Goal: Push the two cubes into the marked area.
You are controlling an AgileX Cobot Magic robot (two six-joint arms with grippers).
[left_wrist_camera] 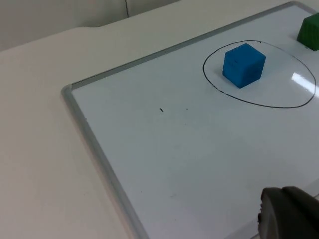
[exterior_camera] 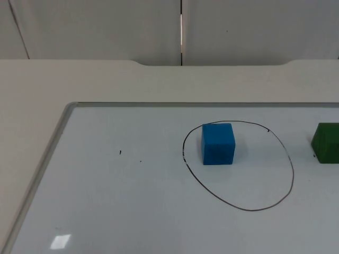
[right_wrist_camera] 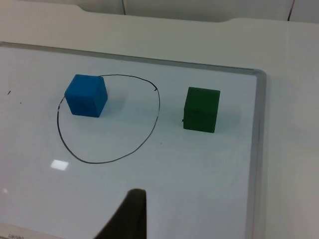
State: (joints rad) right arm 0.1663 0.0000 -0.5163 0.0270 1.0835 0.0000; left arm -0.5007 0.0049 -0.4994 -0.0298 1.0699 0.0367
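1. Blue cube (exterior_camera: 217, 143): plain, upright, no long axis; sat inside the marked area (exterior_camera: 254, 206), right of centre frame.
2. Green cube (exterior_camera: 326, 143): plain, upright, outside it at right edge.
3. Left gripper (left_wrist_camera: 289, 214), right gripper (right_wrist_camera: 127, 216): finger state could not be told.

Green cube (exterior_camera: 326, 143) edge-cropped in top view

Lab bench, whiteboard (exterior_camera: 159, 211), grey partition wall (exterior_camera: 106, 26)

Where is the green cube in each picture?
Top view: the green cube sits at the right edge, outside the drawn circle.
Left wrist view: it sits just beyond the circle, partly cut off.
Right wrist view: it stands whole, beside the circle.
Shared landmark: the blue cube inside the circle.
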